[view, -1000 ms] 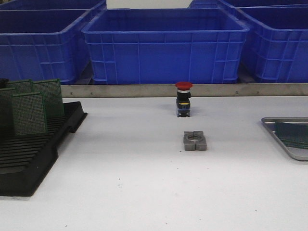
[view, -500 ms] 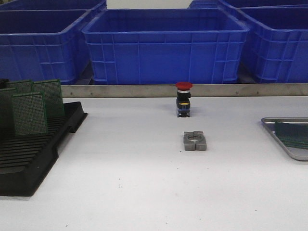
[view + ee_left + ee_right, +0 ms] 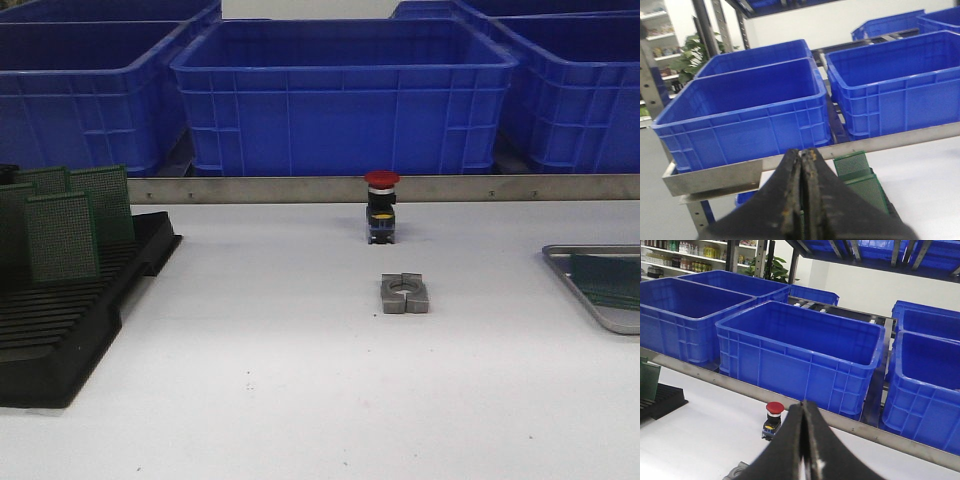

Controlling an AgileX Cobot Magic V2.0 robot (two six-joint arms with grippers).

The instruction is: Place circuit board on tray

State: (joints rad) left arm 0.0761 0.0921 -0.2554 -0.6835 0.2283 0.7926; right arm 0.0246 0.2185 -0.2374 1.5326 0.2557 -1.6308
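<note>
Nothing has moved on the table since before. Both the left gripper (image 3: 802, 200) and the right gripper (image 3: 804, 445) are pressed together, empty. The tray (image 3: 592, 300), with a green circuit board (image 3: 608, 278) on it, is cut off at the picture edge.

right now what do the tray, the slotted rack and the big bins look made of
Tray: likely metal, grey with a dull sheen on its raised rim. Slotted rack: looks like matte black plastic, moulded ribs. Bins: glossy blue plastic, moulded ribbed walls.

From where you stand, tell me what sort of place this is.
Probably an electronics assembly or parts-handling workshop: big blue bins behind the white table, green circuit boards standing in a black slotted rack, storage shelving behind.
</note>
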